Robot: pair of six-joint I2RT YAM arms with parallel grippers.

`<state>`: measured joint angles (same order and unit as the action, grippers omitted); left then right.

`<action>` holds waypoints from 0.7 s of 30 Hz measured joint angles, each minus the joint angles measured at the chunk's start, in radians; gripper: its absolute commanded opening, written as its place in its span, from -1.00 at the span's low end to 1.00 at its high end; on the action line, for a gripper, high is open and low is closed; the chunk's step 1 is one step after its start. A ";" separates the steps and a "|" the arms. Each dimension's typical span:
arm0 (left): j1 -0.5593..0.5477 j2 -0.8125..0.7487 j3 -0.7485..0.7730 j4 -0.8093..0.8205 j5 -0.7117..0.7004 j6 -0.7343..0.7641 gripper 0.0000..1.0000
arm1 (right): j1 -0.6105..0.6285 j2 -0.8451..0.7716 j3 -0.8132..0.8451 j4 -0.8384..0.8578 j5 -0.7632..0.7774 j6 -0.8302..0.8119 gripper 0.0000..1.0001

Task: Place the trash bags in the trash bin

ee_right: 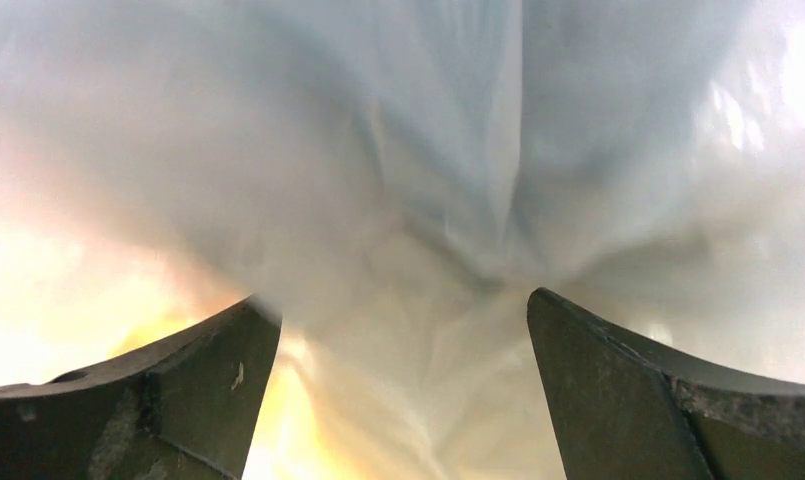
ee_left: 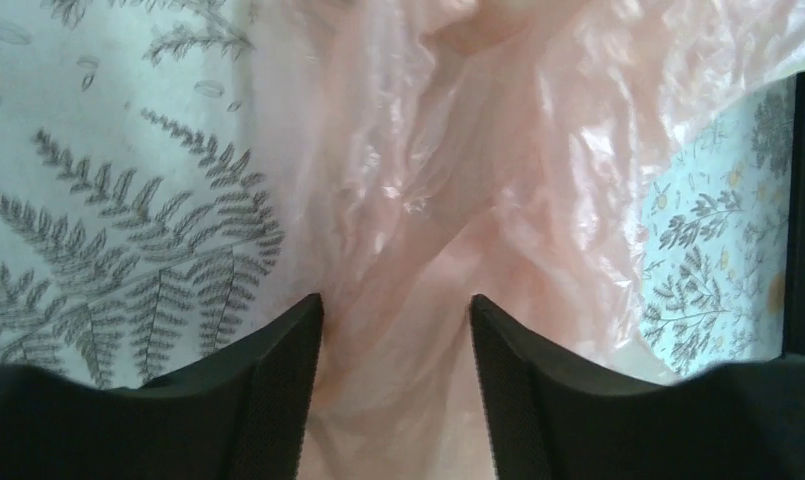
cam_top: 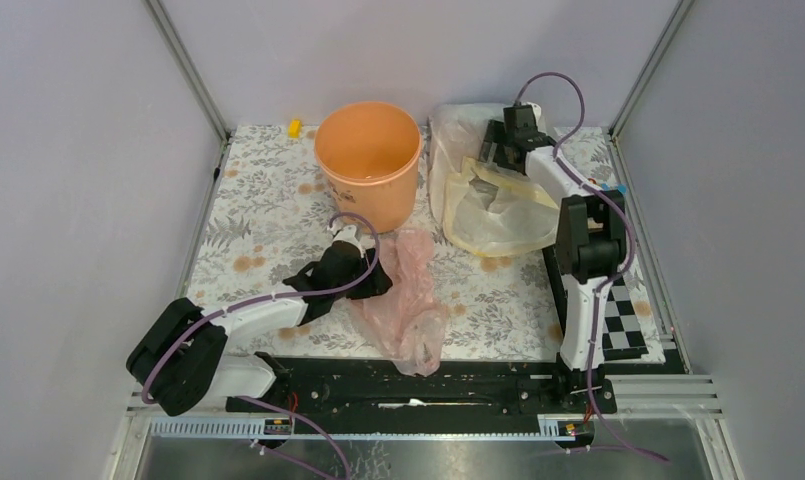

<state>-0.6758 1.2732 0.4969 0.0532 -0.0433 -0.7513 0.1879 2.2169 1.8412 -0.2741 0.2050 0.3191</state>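
Note:
The pale-pink trash bag [cam_top: 410,300] lies crumpled on the floral table, in front of the peach-orange trash bin [cam_top: 368,160], which stands upright at the back. My left gripper [cam_top: 376,283] is low over the bag's left edge. In the left wrist view the left gripper [ee_left: 396,305] is open, with pink film [ee_left: 478,170] lying between and beyond its fingers. My right gripper [cam_top: 494,152] is at the back right, pressed into the other bags. In the right wrist view the right gripper [ee_right: 403,300] is open, and whitish film [ee_right: 408,180] fills the frame.
A cream-yellow bag [cam_top: 498,215] and a clear whitish bag [cam_top: 450,130] lie together right of the bin. A small yellow object [cam_top: 294,127] sits at the back left. A checkerboard [cam_top: 626,310] lies by the right arm's base. Grey walls enclose the table.

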 measured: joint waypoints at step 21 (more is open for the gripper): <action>0.043 0.005 -0.041 0.248 0.001 -0.188 -1.00 | 0.387 -1.143 -0.975 -0.014 -0.290 -0.064 0.65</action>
<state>-0.6323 1.2781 0.4557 0.3016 -0.0422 -0.9398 0.5751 1.0740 0.8658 -0.2886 -0.0849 0.2554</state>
